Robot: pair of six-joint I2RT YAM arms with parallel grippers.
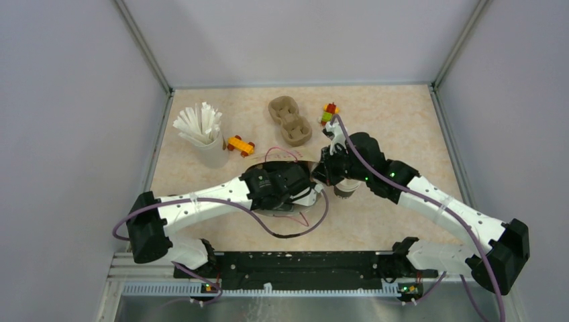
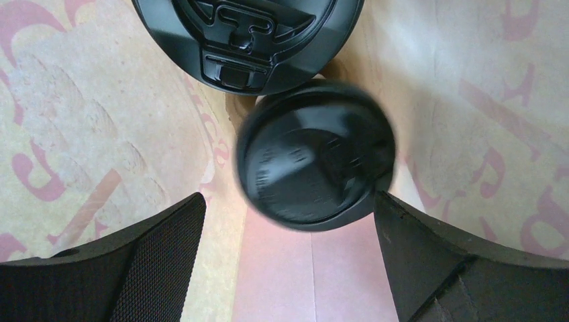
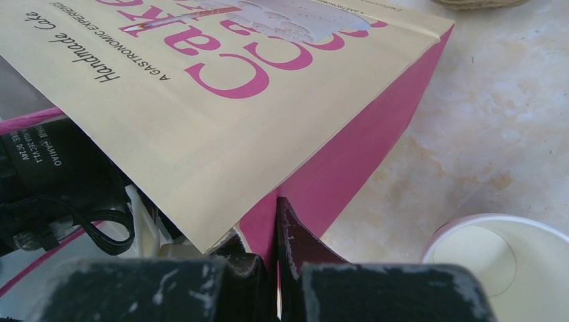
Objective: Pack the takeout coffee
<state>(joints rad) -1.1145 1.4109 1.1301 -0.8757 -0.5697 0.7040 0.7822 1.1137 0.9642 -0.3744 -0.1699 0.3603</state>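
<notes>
Black lids fill the left wrist view: one coffee cup [image 2: 315,161], blurred, sits low inside the paper bag [image 3: 201,121], just beside a second lidded cup [image 2: 248,33]. The left gripper [image 2: 290,198] is spread wide, a finger on either side of the near lid, gripping nothing. The right gripper [image 3: 276,221] is pressed together, pinching the bag's pink side fold. Best, I judge, to lift the left arm straight out, fingers wide, clear of lids and paper, while the right holds the mouth taut. An unlidded cup [image 3: 510,261] stands outside on the table [image 3: 510,100]
</notes>
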